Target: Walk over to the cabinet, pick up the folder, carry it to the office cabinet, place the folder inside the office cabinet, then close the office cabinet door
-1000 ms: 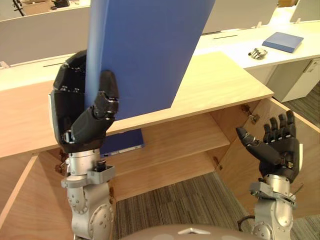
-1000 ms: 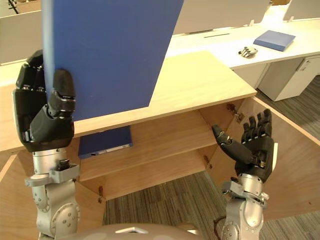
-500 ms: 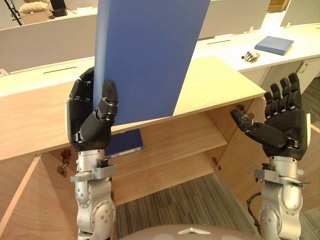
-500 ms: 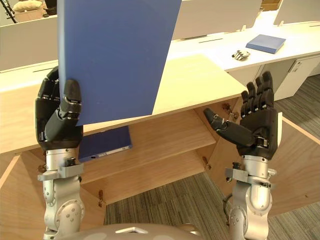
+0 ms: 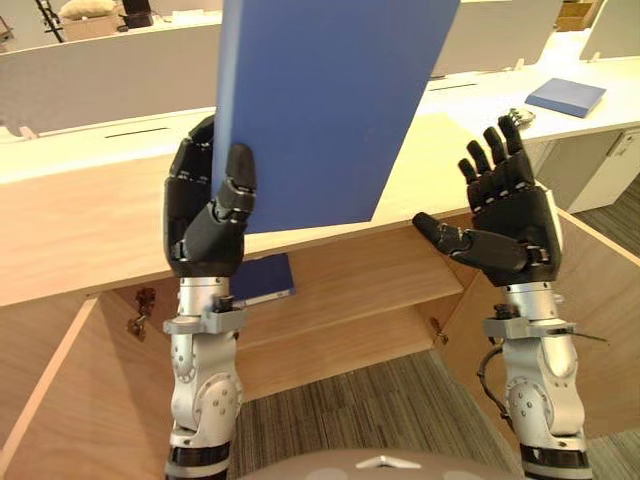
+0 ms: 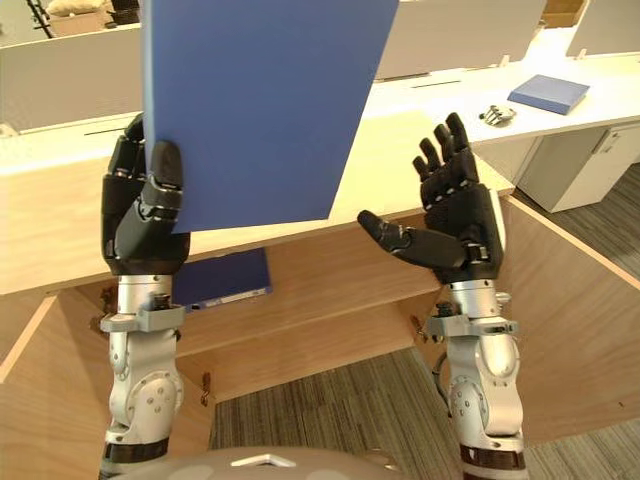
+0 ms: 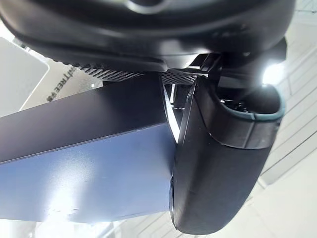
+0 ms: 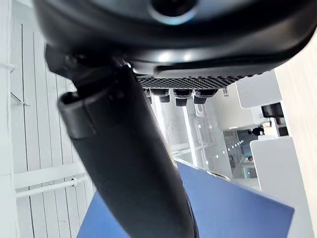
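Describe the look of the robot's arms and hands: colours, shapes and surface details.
The left arm and right arm are silver-grey metal, with rounded, bolted joint housings and a grey collar at each wrist. The left hand and right hand are matte black, with segmented fingers and broad palms.

Folder [image 5: 320, 100] top off upper edge; shelf folder [image 5: 268, 278] partly behind left hand [image 5: 205, 235].

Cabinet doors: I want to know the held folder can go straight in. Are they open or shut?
Open: the left door and right door stand swung outward, baring the shelf where another blue folder lies.
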{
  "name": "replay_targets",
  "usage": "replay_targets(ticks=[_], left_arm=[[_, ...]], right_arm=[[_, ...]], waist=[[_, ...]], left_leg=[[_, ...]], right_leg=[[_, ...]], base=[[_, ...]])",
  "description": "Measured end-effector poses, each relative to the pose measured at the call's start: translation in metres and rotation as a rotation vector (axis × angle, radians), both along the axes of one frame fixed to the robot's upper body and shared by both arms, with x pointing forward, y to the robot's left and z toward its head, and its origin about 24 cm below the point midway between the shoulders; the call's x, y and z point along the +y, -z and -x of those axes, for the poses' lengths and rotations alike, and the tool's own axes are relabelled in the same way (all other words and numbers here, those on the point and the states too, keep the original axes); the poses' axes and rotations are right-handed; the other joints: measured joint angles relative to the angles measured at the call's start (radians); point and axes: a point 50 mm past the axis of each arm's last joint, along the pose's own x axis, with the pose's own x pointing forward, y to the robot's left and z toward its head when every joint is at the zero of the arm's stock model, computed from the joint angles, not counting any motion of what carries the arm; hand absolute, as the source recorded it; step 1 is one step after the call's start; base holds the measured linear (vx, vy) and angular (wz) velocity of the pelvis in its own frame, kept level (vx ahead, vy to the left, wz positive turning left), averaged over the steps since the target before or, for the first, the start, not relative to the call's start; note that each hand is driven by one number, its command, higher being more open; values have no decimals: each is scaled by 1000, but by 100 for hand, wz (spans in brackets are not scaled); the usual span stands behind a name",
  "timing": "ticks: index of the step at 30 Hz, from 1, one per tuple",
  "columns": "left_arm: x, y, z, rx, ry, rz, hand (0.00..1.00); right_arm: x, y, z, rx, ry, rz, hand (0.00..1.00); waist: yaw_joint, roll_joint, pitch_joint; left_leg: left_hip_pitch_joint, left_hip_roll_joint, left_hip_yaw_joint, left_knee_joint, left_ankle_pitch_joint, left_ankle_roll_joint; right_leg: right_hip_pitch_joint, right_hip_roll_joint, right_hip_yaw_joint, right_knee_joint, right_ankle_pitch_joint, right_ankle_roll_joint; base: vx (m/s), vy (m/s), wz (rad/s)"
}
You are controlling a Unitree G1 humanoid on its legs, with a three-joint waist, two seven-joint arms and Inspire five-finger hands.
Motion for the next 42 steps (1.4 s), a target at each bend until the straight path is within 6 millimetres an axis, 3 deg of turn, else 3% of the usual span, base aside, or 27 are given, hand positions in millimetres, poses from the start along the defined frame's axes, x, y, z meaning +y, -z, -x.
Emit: replay_targets(ticks=[9, 16, 17, 23, 24, 32, 37, 42], left_arm=[[-25, -3, -7, -34, 142, -17, 0], [-37, -2, -9, -31, 211, -16, 0], [-37, -2, -9, -32, 213, -17, 0], [-37, -2, -9, -36, 218, 8, 0], [-36, -3, -9, -43, 217, 14, 100], [-32, -3, -8, -64, 197, 30, 100], [-27, 16, -17, 51, 155, -5, 100], [-26, 22, -16, 85, 138, -35, 100]], right_arm=[[13, 2, -22, 12, -129, 23, 100], [8, 0, -29, 29, -147, 42, 100], [7, 0, -30, 30, -147, 45, 0], [4, -7, -38, 19, -163, 93, 0], [4, -7, -38, 20, -165, 94, 0], [3, -5, -40, 25, -166, 45, 0], [9, -14, -42, -19, -167, 37, 0], [14, -12, -43, -17, -151, 11, 0]], waist=[[9, -3, -3], [11, -10, -8], [11, -12, -9], [21, -16, -11], [22, -17, -12], [37, -21, -15], [36, -21, -17], [38, -23, -18]], left_leg=[[-14, -7, -40, 0, 18, 6], [-29, -8, -63, -1, 29, 7], [-32, -7, -66, 0, 31, 7], [-38, -5, -76, -1, 39, 7], [-40, -5, -77, -1, 40, 7], [-47, -5, -85, -1, 48, 9], [-57, -3, -92, -1, 56, 9], [-62, -3, -93, -1, 57, 9]], right_leg=[[5, -10, -41, -4, 0, -1], [2, -11, -64, -10, 2, -4], [2, -11, -67, -10, 2, -5], [2, -9, -78, -13, 6, -11], [1, -9, -79, -13, 7, -11], [-2, -9, -87, -16, 12, -14], [-2, -7, -94, -30, 24, -16], [0, -8, -96, -42, 32, -15]], base=[[-25, -6, 14], [-17, -11, 9], [-13, -19, 17], [-14, -13, 5], [-18, -7, 3], [-6, -2, 2], [-15, -5, 3], [0, 0, 0]])
